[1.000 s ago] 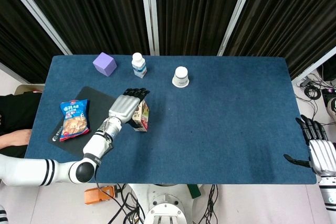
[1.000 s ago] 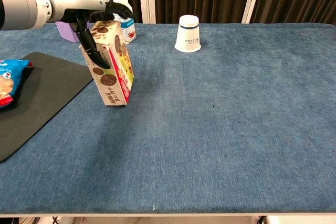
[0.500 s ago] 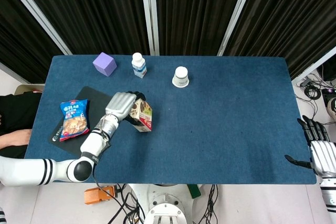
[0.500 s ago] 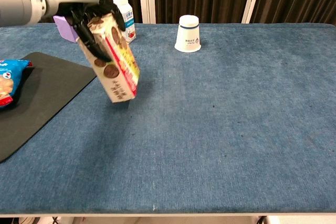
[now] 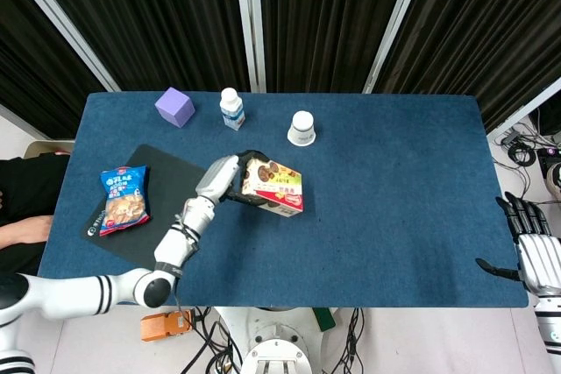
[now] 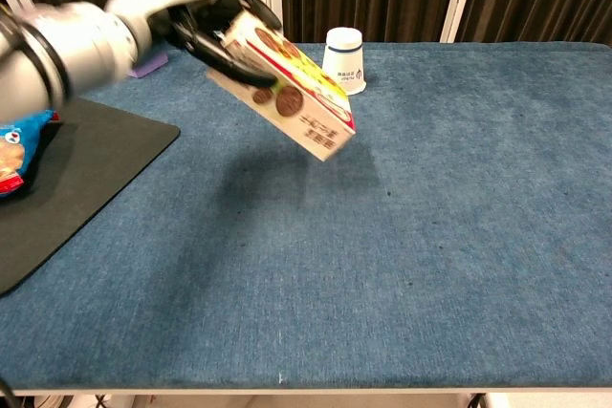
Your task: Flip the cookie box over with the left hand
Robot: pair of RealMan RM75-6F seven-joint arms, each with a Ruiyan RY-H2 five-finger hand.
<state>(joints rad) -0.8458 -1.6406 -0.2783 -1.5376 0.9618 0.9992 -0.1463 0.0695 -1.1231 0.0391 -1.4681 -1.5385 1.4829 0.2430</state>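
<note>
The cookie box point(image 5: 275, 187) point(image 6: 293, 90) is a long carton printed with chocolate cookies and a red and yellow band. It hangs tilted in the air above the blue table point(image 5: 394, 199), its right end lower. My left hand point(image 5: 224, 179) point(image 6: 206, 26) grips its left end, fingers wrapped around the carton. My right hand point(image 5: 533, 250) rests off the table's right edge with its fingers spread, holding nothing; the chest view does not show it.
A white paper cup point(image 5: 301, 127) point(image 6: 343, 61) stands upside down behind the box. A small white bottle point(image 5: 231, 109) and a purple cube point(image 5: 175, 107) sit at the back left. A black mat point(image 5: 153, 208) point(image 6: 67, 179) holds a blue snack bag point(image 5: 124, 199).
My left hand has lifted the cookie box off the table and swung it rightward, turning it from upright to steeply tilted. The right hand has not moved.
</note>
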